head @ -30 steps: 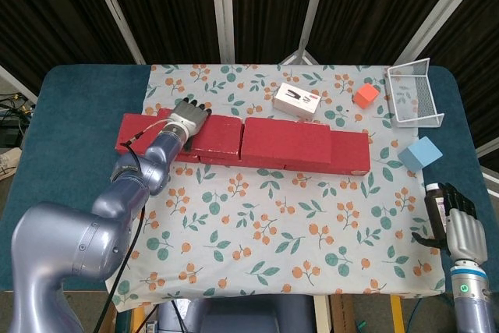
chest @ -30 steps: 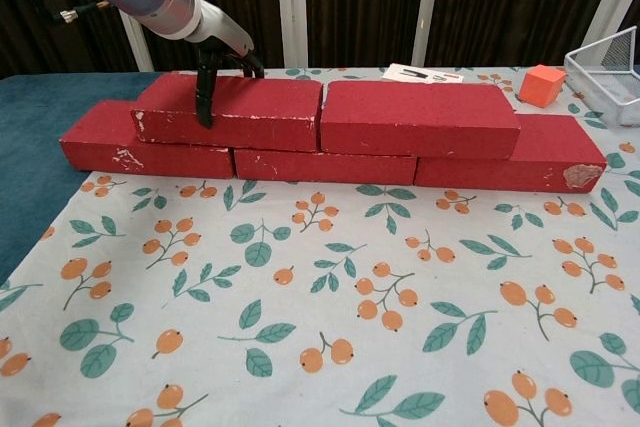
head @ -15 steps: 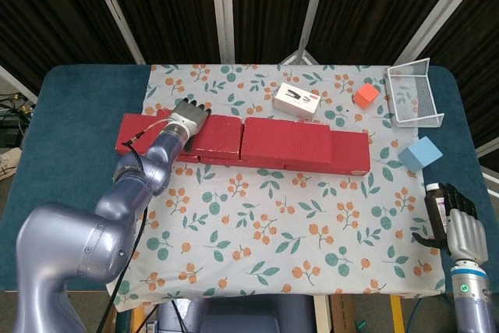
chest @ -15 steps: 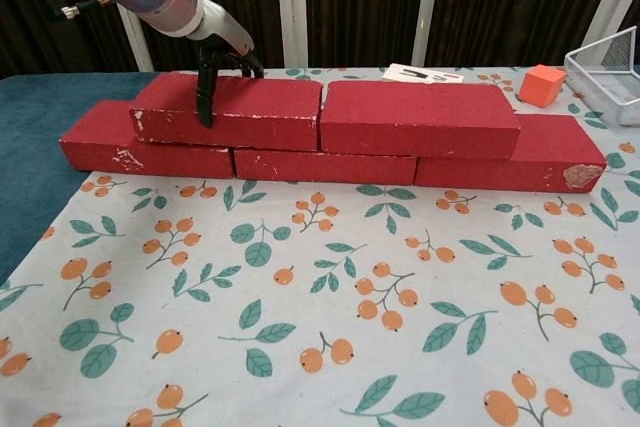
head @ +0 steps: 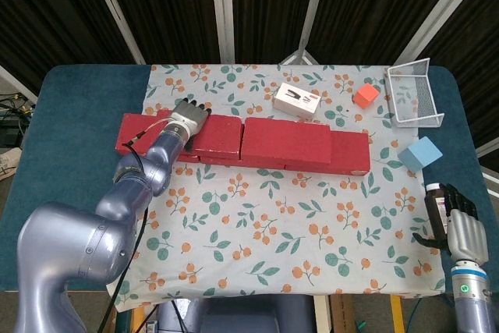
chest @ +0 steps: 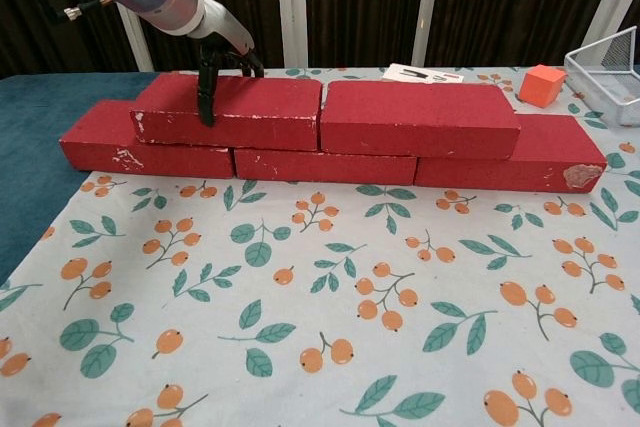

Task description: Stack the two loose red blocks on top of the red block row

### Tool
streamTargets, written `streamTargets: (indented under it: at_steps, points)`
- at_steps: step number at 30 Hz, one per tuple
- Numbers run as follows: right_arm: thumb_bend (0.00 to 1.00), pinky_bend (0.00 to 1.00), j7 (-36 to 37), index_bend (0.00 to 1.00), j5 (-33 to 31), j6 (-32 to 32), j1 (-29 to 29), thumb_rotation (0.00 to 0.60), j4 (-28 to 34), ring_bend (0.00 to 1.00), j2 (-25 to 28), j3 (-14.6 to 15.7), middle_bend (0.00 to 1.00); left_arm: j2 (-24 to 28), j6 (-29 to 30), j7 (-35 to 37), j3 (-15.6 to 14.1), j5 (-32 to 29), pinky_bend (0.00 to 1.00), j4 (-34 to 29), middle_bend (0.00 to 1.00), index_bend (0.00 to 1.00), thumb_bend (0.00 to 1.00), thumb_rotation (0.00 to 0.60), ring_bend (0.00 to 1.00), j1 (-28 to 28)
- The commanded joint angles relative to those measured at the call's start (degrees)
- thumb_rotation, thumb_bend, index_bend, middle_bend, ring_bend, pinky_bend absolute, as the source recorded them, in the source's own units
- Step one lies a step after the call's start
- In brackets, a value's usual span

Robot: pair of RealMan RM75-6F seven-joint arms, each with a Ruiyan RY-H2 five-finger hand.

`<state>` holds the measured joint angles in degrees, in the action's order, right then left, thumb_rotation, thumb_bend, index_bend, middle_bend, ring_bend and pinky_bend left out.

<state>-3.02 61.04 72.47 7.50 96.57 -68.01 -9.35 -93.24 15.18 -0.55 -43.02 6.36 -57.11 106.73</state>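
floral cloth (head: 265, 216) on teal table (head: 70, 138) | dark curtains (head: 171, 5) | left hand (head: 189, 116) open around upper-left block (head: 204, 135)

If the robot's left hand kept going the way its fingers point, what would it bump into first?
Probably the block under it or the table just behind, soon: the left hand, open around the upper left red block, points toward the table's far edge, where only flowered cloth shows ahead, though depth is unclear.

We see a robot test bench in a lab, not a home: a table (head: 70, 107) under teal felt and a printed cloth (chest: 330, 307), dark curtains (head: 164, 5) on metal poles behind, and toy-like props such as a wire basket (head: 415, 95) and foam cubes (head: 365, 96).
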Motion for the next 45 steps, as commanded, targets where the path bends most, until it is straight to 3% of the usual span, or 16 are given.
streamTargets:
  at_steps: [1, 13, 25, 28, 32, 45]
  points:
    - [0.05, 0.00, 0.06, 0.02, 0.01, -0.04, 0.00, 0.600, -0.07, 0.00, -0.01, 0.02, 0.02, 0.01, 0.25, -0.20, -0.05, -0.20, 0.02, -0.16, 0.00, 0.06, 0.00, 0.600, 0.00, 0.18]
    - [0.05, 0.00, -0.88, 0.02, -0.55, -0.04, 0.12, 0.600, 0.31, 0.00, -0.01, 0.04, 0.02, 1.94, -0.03, 0.03, 1.19, -0.64, 0.02, -2.58, 0.00, 0.03, 0.00, 0.600, 0.00, 1.64]
    - [0.05, 0.00, -1.27, 0.02, -0.96, -0.12, 0.16, 0.600, 0.57, 0.00, 0.04, 0.07, 0.02, 6.42, 6.66, -0.93, 1.29, -0.72, 0.02, -8.21, 0.00, 0.01, 0.00, 0.600, 0.00, 1.27]
    - [0.05, 0.00, -1.17, 0.02, -0.77, 0.10, 0.10, 0.600, 0.58, 0.00, 0.01, 0.07, 0.02, 9.65, 11.58, -1.04, 2.70, 0.64, 0.02, -12.53, 0.01, 0.03, 0.00, 0.600, 0.00, -0.37]
    - [0.05, 0.00, -1.17, 0.02, -0.86, 0.12, 0.08, 0.600, 0.58, 0.00, -0.03, 0.07, 0.02, 14.63, 16.68, -1.10, 4.74, 4.65, 0.02, -18.85, 0.07, 0.14, 0.00, 0.600, 0.00, -3.48]
    - [0.05, 0.00, -1.04, 0.02, -0.32, 0.07, 0.22, 0.600, 0.57, 0.00, -0.38, 0.23, 0.02, 24.73, 20.21, -1.15, 10.46, 13.07, 0.02, -25.30, 0.13, 0.18, 0.00, 0.600, 0.00, -15.13]
